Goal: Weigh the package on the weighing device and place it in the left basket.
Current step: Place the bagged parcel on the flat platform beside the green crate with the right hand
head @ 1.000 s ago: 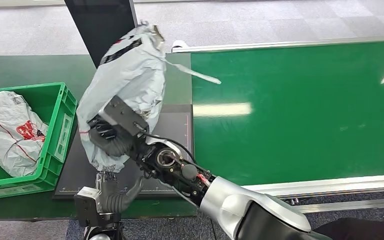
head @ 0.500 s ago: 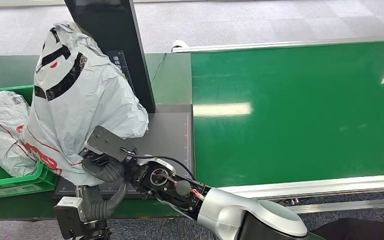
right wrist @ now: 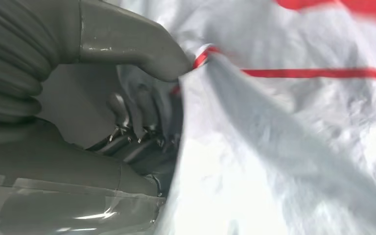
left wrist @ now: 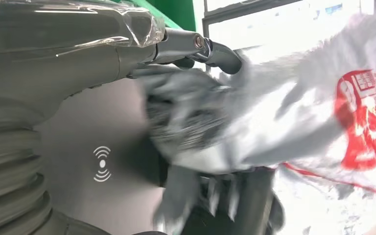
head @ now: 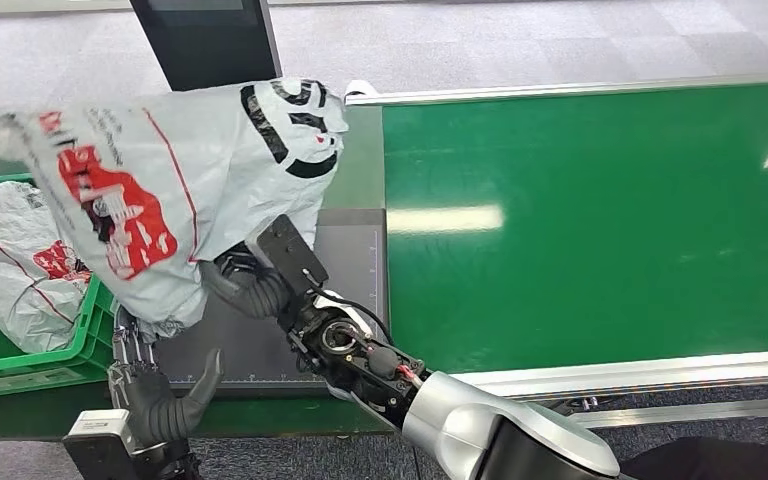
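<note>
The robot's right hand (head: pixel 245 285) grips the package (head: pixel 160 190), a big soft grey bag with red pictures and black marks on it. The fingers wrap into the bag's lower edge, and in the right wrist view the thick thumb (right wrist: pixel 142 49) presses on the bag's skin by a red line. The package is up in the air. It hangs over the left end of the dark weighing device (head: pixel 340 260) and over the far right corner of the green basket (head: pixel 30 375). From the middle of the head view it sits at about ten o'clock.

The left hand (head: pixel 165 395) is at about seven o'clock, just under the bottom of the package. Its fingers are apart and point up. The left wrist view is blurry where the fingers meet the bag, but this hand is open and only touches it.

The basket is at nine o'clock. Another grey bag (head: pixel 15 265) with red marks lies inside it. The tall black screen (head: pixel 205 40) of the weighing device stands at about eleven o'clock, behind the package. A wide green belt (head: pixel 600 220) lies at three o'clock, right beside the weighing device.
</note>
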`<act>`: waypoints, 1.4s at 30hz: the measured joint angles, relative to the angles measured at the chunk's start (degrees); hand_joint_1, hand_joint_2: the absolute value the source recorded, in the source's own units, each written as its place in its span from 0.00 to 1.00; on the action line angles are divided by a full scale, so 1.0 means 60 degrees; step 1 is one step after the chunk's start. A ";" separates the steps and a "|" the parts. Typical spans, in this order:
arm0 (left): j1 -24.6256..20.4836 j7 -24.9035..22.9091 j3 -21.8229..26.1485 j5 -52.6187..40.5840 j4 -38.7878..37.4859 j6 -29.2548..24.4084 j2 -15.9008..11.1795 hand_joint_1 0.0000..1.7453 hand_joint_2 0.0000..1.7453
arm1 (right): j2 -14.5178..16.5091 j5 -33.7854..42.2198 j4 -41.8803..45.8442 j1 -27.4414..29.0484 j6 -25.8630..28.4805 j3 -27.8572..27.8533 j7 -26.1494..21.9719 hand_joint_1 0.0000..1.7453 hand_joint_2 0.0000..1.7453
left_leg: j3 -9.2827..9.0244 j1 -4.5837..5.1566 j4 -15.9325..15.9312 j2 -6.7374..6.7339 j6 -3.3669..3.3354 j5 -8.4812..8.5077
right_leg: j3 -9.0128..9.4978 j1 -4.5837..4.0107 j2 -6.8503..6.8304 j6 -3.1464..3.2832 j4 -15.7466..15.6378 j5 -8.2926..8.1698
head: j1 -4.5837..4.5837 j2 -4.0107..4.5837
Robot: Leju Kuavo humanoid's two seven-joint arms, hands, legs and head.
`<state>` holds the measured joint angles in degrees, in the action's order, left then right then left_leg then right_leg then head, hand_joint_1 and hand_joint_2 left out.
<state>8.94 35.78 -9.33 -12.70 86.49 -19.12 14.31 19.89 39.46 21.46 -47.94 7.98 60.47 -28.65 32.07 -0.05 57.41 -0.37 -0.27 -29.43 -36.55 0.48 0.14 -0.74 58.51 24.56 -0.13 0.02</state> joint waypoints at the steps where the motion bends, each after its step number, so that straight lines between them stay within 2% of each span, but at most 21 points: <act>1: 0.0018 -0.0002 -0.0011 -0.0011 0.0056 -0.0022 -0.0003 0.00 1.00 | -0.0003 -0.0049 0.0000 0.0025 0.0046 -0.0208 -0.0098 0.00 1.00 | 0.0000 0.0000 0.0000 0.0000 0.0000 0.0000 | 0.0000 0.0000 0.0000 0.0000 0.0000 0.0000 | 0.0000 0.0000; 8: 0.0034 -0.0004 -0.0034 -0.0053 0.0182 -0.0036 -0.0043 0.00 1.00 | -0.0031 -0.0954 0.0130 0.0320 0.0264 -0.1337 -0.0549 0.00 1.00 | -0.0001 -0.0001 -0.0001 0.0001 0.0000 0.0000 | -0.0001 -0.0001 0.0000 0.0000 0.0001 0.0000 | 0.0000 0.0000; 14: 0.0015 0.0018 0.0003 -0.0034 0.0182 -0.0156 -0.0101 0.00 1.00 | -0.0061 -0.1965 0.0366 0.0658 -0.0049 -0.2475 -0.0386 0.00 1.00 | -0.0001 -0.0001 -0.0001 0.0001 0.0000 0.0000 | 0.0000 -0.0001 0.0000 0.0000 0.0000 0.0000 | 0.0000 -0.0001; 19: 0.0028 0.0166 0.0257 0.0025 0.0262 -0.0881 -0.0115 0.00 1.00 | -0.0035 -0.2633 0.0402 0.0934 -0.0759 -0.3255 0.0084 0.00 1.00 | 0.0000 -0.0002 -0.0001 0.0000 0.0000 0.0000 | 0.0000 -0.0001 -0.0001 0.0000 0.0002 0.0000 | 0.0000 0.0000; 23: 0.0076 0.0482 0.0575 0.0264 0.0508 -0.1701 -0.0099 0.00 1.00 | 0.0008 -0.2686 0.0503 0.1289 -0.1396 -0.3448 0.0599 0.00 1.00 | 0.0002 -0.0004 -0.0003 0.0000 0.0002 -0.0001 | -0.0001 -0.0003 -0.0001 0.0001 0.0003 0.0001 | 0.0001 0.0000; 26: 0.0170 0.0665 0.0759 0.0600 0.0824 -0.2467 -0.0062 0.00 1.00 | 0.0057 -0.2229 0.0662 0.1589 -0.1562 -0.3204 0.0880 0.00 1.00 | 0.0003 -0.0006 -0.0004 -0.0002 0.0003 -0.0002 | -0.0002 -0.0004 -0.0001 0.0002 0.0003 0.0002 | 0.0001 0.0000; 30: 0.0334 0.0705 0.1070 0.0814 0.1828 -0.3353 0.0095 0.00 1.00 | 0.0094 -0.1222 0.0907 0.1911 -0.1659 -0.2306 0.1348 0.00 1.00 | 0.0004 -0.0007 -0.0005 -0.0001 0.0004 -0.0002 | -0.0002 -0.0005 -0.0001 0.0004 0.0003 0.0004 | -0.0001 -0.0003; 36: 0.0446 0.0718 0.1613 0.0528 0.3314 -0.3442 0.0566 0.00 1.00 | 0.0102 -0.0174 0.1287 0.2226 -0.1733 -0.0576 0.1618 0.00 1.00 | 0.0002 -0.0006 -0.0005 0.0001 0.0004 -0.0003 | 0.0001 -0.0005 -0.0008 0.0005 0.0001 0.0006 | -0.0002 -0.0002; 42: 0.0361 0.0718 0.1737 0.0428 0.3697 -0.3443 0.0748 0.00 1.00 | 0.0102 0.0162 0.1613 0.2278 -0.1865 0.0529 0.1519 0.00 1.00 | -0.0004 -0.0006 -0.0004 0.0002 0.0004 -0.0002 | 0.0008 -0.0005 -0.0012 0.0005 0.0000 0.0006 | -0.0004 0.0000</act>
<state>11.10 40.09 1.09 -10.14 108.67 -39.78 18.79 20.50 40.43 31.14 -34.27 -3.21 63.64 -19.53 32.04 -0.08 57.39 -0.36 -0.24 -29.44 -36.51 0.44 0.07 -0.71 58.51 24.59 -0.15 0.02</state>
